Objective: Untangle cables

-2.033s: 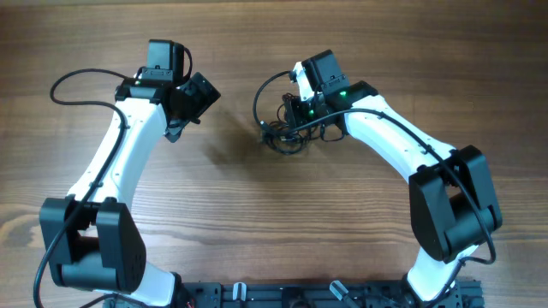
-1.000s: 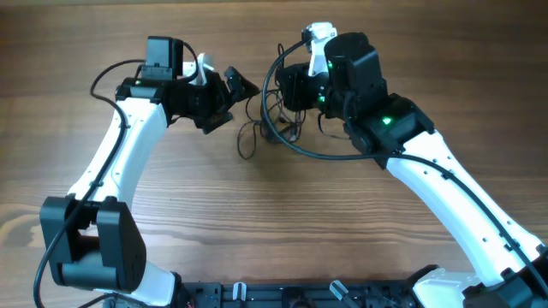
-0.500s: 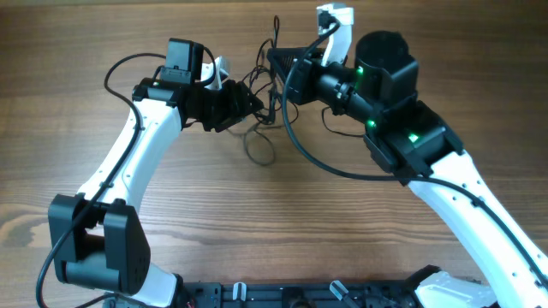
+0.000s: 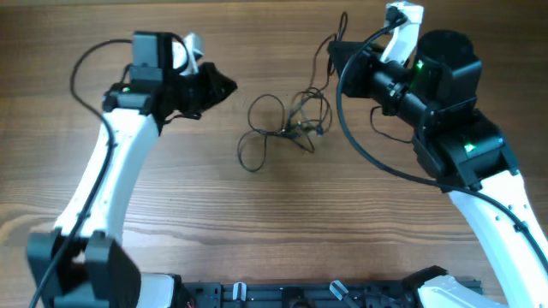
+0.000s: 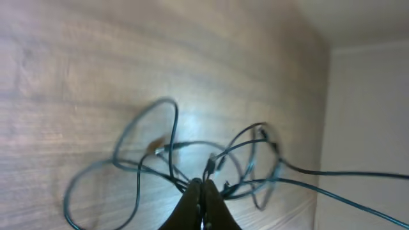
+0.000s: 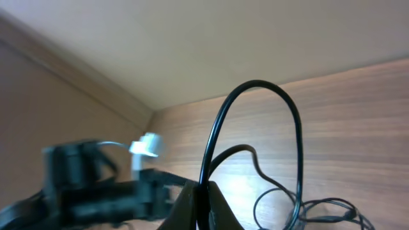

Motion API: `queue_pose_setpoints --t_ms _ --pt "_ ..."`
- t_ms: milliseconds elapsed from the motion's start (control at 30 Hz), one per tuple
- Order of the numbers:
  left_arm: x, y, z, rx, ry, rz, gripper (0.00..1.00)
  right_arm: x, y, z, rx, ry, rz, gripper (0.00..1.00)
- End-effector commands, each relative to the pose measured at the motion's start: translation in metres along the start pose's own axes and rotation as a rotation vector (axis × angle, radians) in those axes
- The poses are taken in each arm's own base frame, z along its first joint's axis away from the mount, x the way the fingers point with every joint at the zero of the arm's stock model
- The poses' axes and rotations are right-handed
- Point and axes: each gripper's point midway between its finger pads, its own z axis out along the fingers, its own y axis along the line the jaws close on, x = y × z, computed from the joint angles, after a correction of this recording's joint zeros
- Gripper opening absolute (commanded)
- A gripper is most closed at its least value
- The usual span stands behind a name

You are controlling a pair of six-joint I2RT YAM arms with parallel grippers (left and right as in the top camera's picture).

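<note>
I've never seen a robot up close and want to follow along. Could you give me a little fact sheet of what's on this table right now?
Surface: wooden table
Items: cables, thin black wires in a loose tangle between the two arms
Left end effector: shut, with its tips clear of the wires
Right end effector: shut on a loop of the cables

Bare brown wooden table (image 4: pixel 171 197) was wide open in front of and left of the loose tangle of thin black cables (image 4: pixel 287 128). The gap between my left gripper (image 4: pixel 228 85) and the tangle was passable. The right side was crowded: a strand rose to my right gripper (image 4: pixel 334 53), and the thick black arm cable (image 4: pixel 360 150) looped close beside.
</note>
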Motion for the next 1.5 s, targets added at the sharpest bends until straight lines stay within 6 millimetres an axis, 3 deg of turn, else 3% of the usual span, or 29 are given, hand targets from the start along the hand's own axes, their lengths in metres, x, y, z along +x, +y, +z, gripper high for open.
queue_pose_setpoints --t_ms 0,133,200,300,367,567,700,833,867,900,967,1033,1100,1200,1267,1300,1367,1400,1467 --pt "-0.002 -0.016 -0.014 0.021 -0.030 -0.019 0.59 -0.005 0.028 -0.010 -0.123 0.008 0.021 0.04" --pt "0.030 -0.042 0.004 0.061 0.067 0.048 0.75 -0.007 0.053 -0.014 -0.252 0.026 0.055 0.04" --pt "0.040 -0.053 0.015 0.035 0.061 0.121 0.77 -0.009 0.070 -0.020 -0.342 0.038 0.049 0.04" --pt "0.038 -0.045 0.022 -0.061 0.008 0.092 0.73 -0.012 0.093 -0.029 -0.460 0.040 0.003 0.04" --pt "0.039 -0.041 0.027 -0.071 0.020 0.057 0.68 -0.014 0.097 -0.031 -0.477 0.036 0.014 0.04" --pt "0.055 -0.015 0.064 -0.101 0.138 -0.002 0.66 -0.015 0.103 -0.034 -0.509 0.039 0.019 0.04" --pt "0.069 -0.013 0.078 -0.074 0.216 -0.027 0.49 -0.016 0.103 -0.034 -0.507 0.037 0.019 0.04" --pt "0.069 -0.013 0.080 -0.074 0.217 -0.025 0.07 -0.013 0.098 -0.031 -0.483 0.040 0.011 0.04" --pt "0.065 -0.012 0.079 -0.070 0.207 -0.025 0.04 -0.012 0.095 -0.030 -0.467 0.036 -0.014 0.04" --pt "0.057 -0.014 0.074 -0.062 0.184 -0.026 0.04 -0.011 0.082 -0.024 -0.398 0.025 -0.016 0.04" --pt "0.027 -0.028 0.048 -0.023 0.092 -0.013 0.04 -0.011 0.027 -0.009 -0.112 -0.025 0.002 0.04" --pt "-0.004 -0.053 0.009 0.038 -0.031 0.034 0.04 -0.008 -0.038 -0.012 0.223 -0.068 0.040 0.04" --pt "-0.018 -0.074 -0.020 0.091 -0.122 0.081 0.04 -0.001 -0.080 -0.022 0.444 -0.080 0.041 0.04" --pt "-0.028 -0.107 -0.057 0.174 -0.234 0.160 0.04 0.016 -0.116 -0.028 0.620 -0.032 0.032 0.04" --pt "-0.039 -0.115 -0.075 0.173 -0.324 0.186 0.04 0.026 -0.128 -0.024 0.669 0.006 0.031 0.04" --pt "-0.044 -0.112 -0.079 0.147 -0.359 0.183 0.06 0.031 -0.133 -0.020 0.683 0.028 0.033 0.04" --pt "-0.056 -0.089 -0.081 0.018 -0.430 0.140 0.08 0.043 -0.140 -0.012 0.697 0.084 0.038 0.04" --pt "-0.061 -0.055 -0.081 -0.144 -0.471 0.086 0.08 0.046 -0.142 -0.009 0.701 0.096 0.039 0.04" --pt "-0.051 -0.016 -0.071 -0.305 -0.423 0.032 0.11 0.039 -0.136 -0.009 0.672 0.071 0.039 0.04"
